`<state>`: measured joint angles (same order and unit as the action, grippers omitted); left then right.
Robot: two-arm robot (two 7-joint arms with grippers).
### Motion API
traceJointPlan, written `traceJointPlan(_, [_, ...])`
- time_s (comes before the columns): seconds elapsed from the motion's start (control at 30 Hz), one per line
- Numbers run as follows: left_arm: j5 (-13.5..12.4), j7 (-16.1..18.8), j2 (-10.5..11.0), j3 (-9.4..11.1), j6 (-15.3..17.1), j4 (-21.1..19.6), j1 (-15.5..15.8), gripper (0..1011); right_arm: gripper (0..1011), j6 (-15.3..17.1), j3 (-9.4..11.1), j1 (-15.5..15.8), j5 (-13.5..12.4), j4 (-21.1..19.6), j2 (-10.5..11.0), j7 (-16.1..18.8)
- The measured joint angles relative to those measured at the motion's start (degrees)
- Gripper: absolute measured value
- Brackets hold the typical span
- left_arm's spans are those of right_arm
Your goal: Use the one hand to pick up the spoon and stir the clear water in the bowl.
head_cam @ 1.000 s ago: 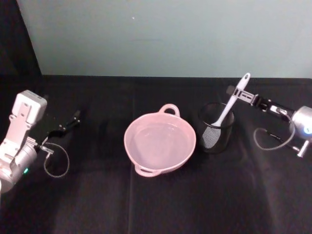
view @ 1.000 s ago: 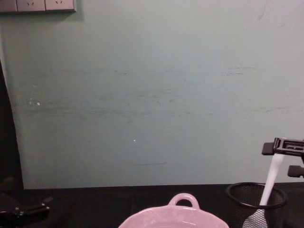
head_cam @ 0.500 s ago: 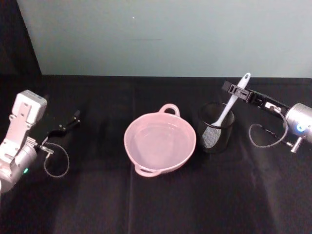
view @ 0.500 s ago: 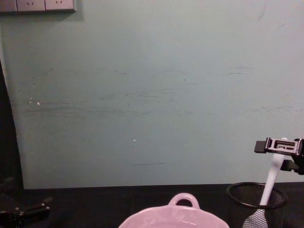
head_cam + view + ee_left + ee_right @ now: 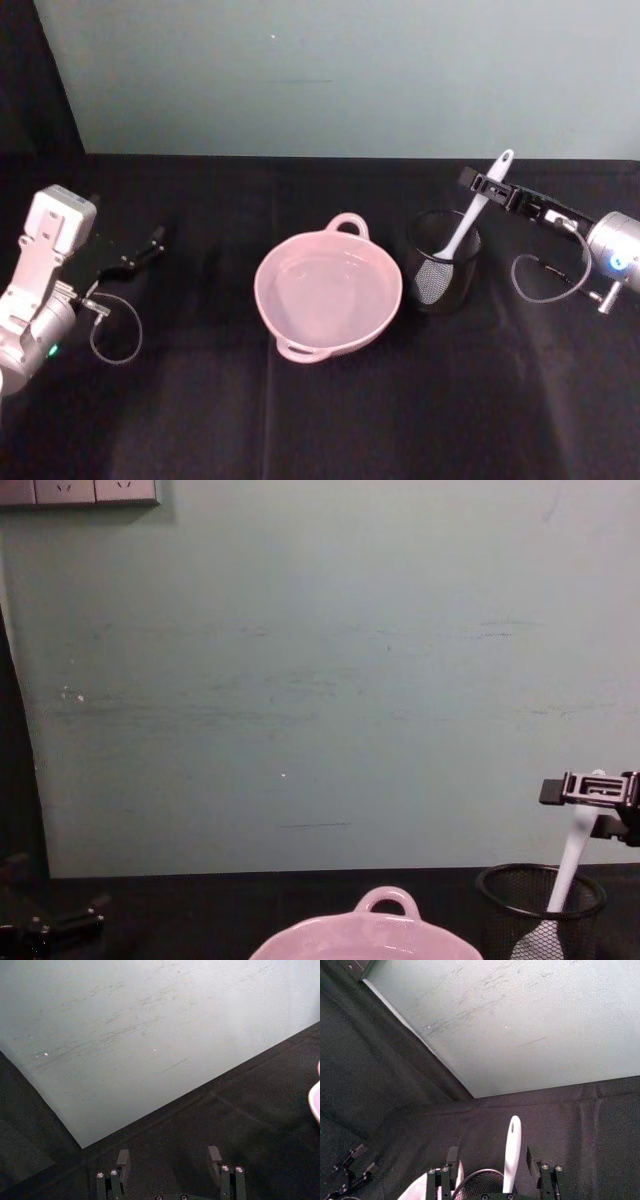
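Observation:
The white spoon (image 5: 470, 218) stands tilted in a black wire-mesh cup (image 5: 443, 264), blade down and handle tip up. My right gripper (image 5: 487, 186) is open at the upper handle, one finger on each side of it. The right wrist view shows the handle (image 5: 511, 1152) between the spread fingers (image 5: 452, 1157), with a gap on both sides. From the chest, the right gripper (image 5: 590, 789) sits over the spoon (image 5: 572, 860). The pale pink bowl (image 5: 328, 295) with clear water lies left of the cup. My left gripper (image 5: 140, 252) rests open at the far left.
The black table cloth (image 5: 320, 420) runs back to a pale green wall (image 5: 330, 70). The mesh cup stands almost against the bowl's right rim. A cable loop (image 5: 545, 280) hangs from the right arm, right of the cup.
The right gripper slid a little leftward along the spoon's upper handle, then held almost still. Spoon, cup, bowl and left arm stayed put.

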<state>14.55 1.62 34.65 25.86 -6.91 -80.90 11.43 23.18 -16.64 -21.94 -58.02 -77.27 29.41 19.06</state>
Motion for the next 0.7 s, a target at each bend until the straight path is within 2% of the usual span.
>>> traceJointPlan(0.4, [0.0, 0.0, 0.0, 0.0, 0.0, 0.0, 0.0, 1011, 565, 0.2, 0.08, 0.06, -0.06, -0.12, 0.0, -0.15])
traceJointPlan(0.53, [0.0, 0.0, 0.0, 0.0, 0.0, 0.0, 0.0, 1011, 398, 0.22, 0.1, 0.08, -0.07, -0.14, 0.0, -0.18])
traceJointPlan(0.63, [0.0, 0.0, 0.0, 0.0, 0.0, 0.0, 0.0, 1011, 336, 0.25, 0.13, 0.1, -0.08, -0.17, 0.0, -0.21])
traceJointPlan(0.67, [0.0, 0.0, 0.0, 0.0, 0.0, 0.0, 0.0, 1011, 273, 0.26, 0.12, 0.1, -0.08, -0.18, 0.0, -0.22])
traceJointPlan(0.7, [0.0, 0.0, 0.0, 0.0, 0.0, 0.0, 0.0, 1011, 255, 0.27, 0.13, 0.1, -0.08, -0.18, 0.0, -0.22])
